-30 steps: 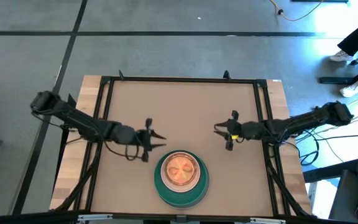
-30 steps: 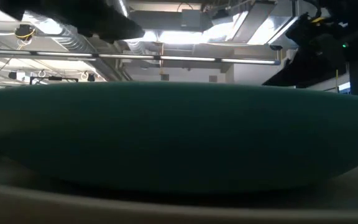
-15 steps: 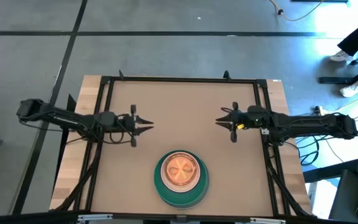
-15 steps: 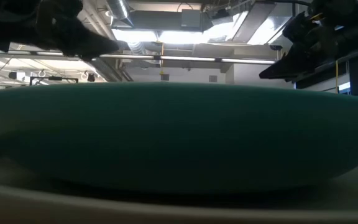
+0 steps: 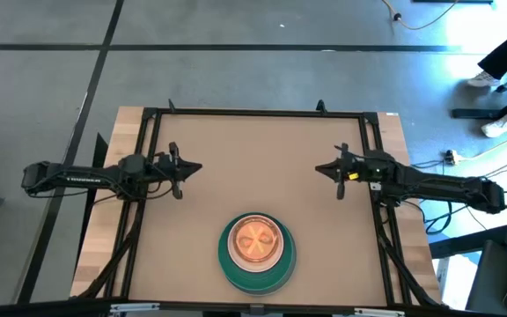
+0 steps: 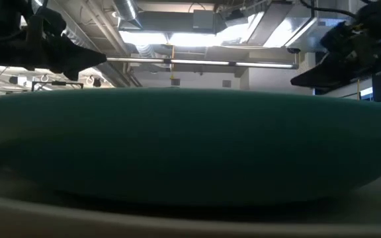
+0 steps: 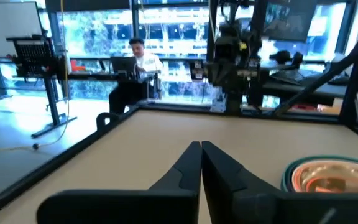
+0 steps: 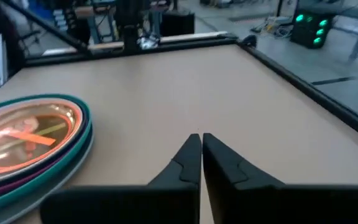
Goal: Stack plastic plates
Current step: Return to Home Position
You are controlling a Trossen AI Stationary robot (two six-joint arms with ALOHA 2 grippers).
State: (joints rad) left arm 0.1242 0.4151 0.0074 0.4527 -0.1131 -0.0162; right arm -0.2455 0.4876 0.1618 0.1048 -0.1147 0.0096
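The plastic plates [image 5: 257, 252] stand in one stack near the table's near edge, at its middle: a large teal plate at the bottom, smaller ones in it, a translucent orange-pink one [image 5: 256, 240] on top. The stack's teal side [image 6: 190, 142] fills the low view; the stack also shows in the right wrist view [image 8: 30, 140] and left wrist view [image 7: 331, 174]. My left gripper [image 5: 199, 166] is shut, above the table's left side, clear of the stack. My right gripper [image 5: 317, 169] is shut, above the right side, also clear.
A black frame rail [image 5: 253, 113] runs around the brown table top. Bare table lies between the two grippers and beyond the stack. A person [image 7: 135, 68] sits at a desk in the room behind the table, in the left wrist view.
Both grippers have shut and drawn away from the stack. The left one has gone toward the table's left and far edges, the right one toward the right edge. The stack has stayed put.
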